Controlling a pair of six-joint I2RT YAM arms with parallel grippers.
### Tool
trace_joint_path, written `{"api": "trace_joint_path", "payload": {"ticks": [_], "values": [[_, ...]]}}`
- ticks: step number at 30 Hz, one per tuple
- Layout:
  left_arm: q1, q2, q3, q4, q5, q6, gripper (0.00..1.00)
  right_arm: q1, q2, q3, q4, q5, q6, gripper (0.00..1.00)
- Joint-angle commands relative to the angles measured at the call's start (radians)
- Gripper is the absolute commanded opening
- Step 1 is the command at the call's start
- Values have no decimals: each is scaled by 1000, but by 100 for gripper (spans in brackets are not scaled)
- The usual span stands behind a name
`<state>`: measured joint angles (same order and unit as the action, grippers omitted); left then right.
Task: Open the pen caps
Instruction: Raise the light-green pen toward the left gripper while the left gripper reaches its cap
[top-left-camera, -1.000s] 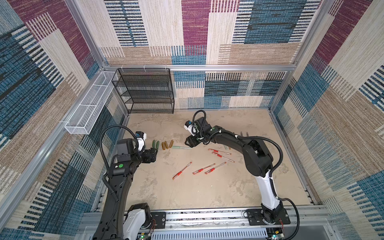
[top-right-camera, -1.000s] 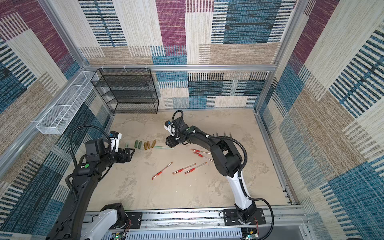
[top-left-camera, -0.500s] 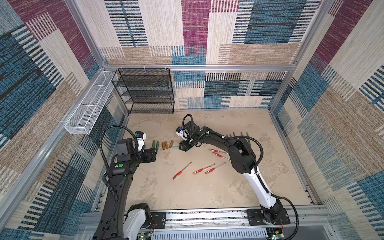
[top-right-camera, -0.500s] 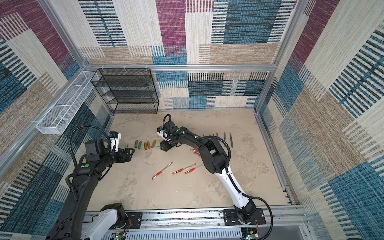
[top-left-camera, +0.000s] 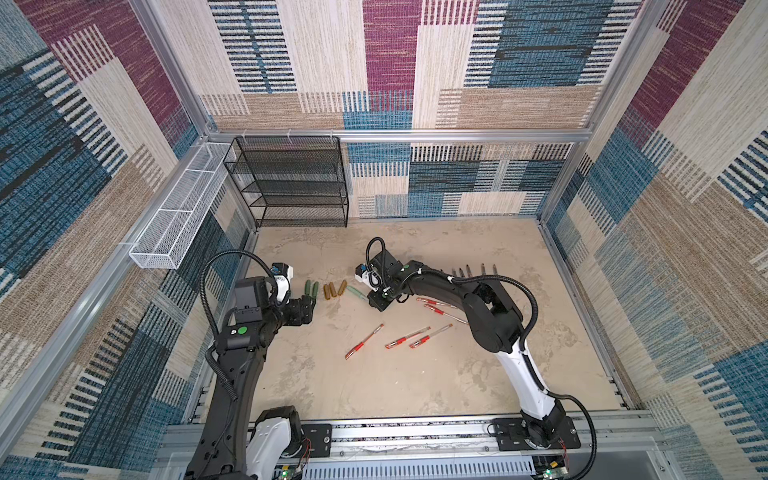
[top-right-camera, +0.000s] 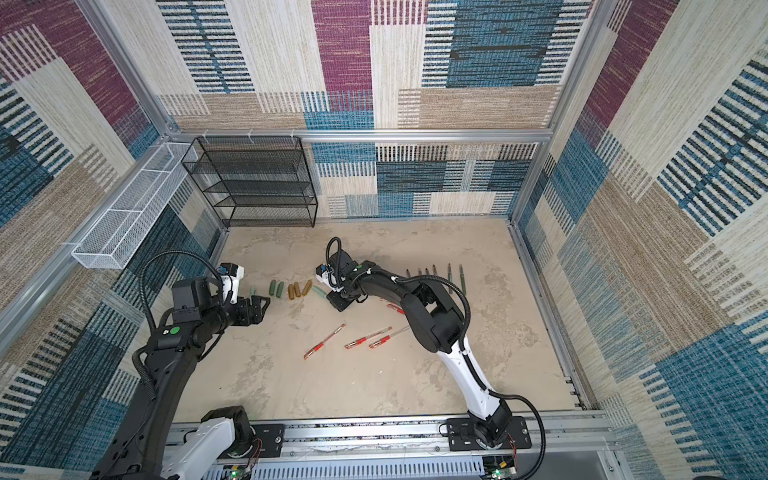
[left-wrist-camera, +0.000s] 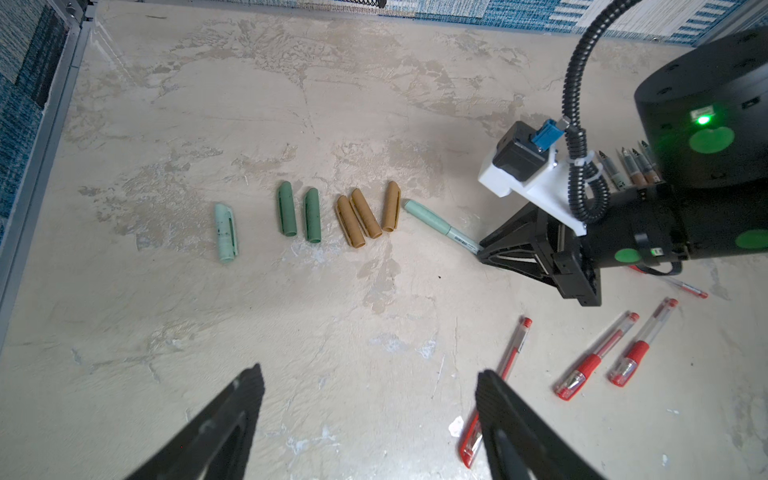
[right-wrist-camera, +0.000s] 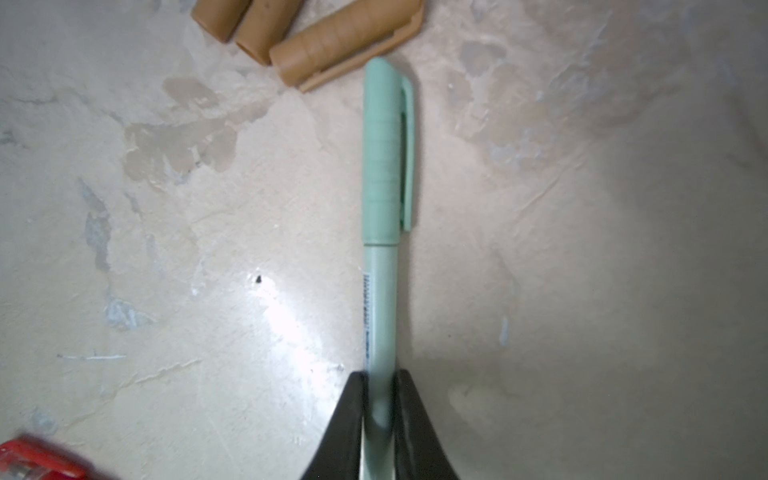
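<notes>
- Left gripper: jaws spread wide, nothing between them, wrist pitched downward.
- Right gripper: arm extended low across the middle, jaws closed tight on the barrel of the mint pen.

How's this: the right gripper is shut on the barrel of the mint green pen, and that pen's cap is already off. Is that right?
Not quite. The right gripper is shut on the barrel of the mint green pen, but its cap is still on, not off. The right wrist view shows it plainly.
</notes>
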<state>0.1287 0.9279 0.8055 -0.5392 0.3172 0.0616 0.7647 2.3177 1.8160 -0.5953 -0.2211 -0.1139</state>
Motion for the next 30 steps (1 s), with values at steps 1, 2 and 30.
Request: {"api": "trace_joint_path", "payload": {"ticks": [1, 2, 30], "values": [[0, 0, 6, 17, -4, -14, 84, 2, -5, -21, -79, 47, 30, 15], [-1, -4, 3, 18, -4, -12, 84, 3, -12, -35, -70, 47, 35, 14], [-10, -12, 12, 6, -1, -20, 84, 3, -50, -116, -59, 109, 88, 16]]}}
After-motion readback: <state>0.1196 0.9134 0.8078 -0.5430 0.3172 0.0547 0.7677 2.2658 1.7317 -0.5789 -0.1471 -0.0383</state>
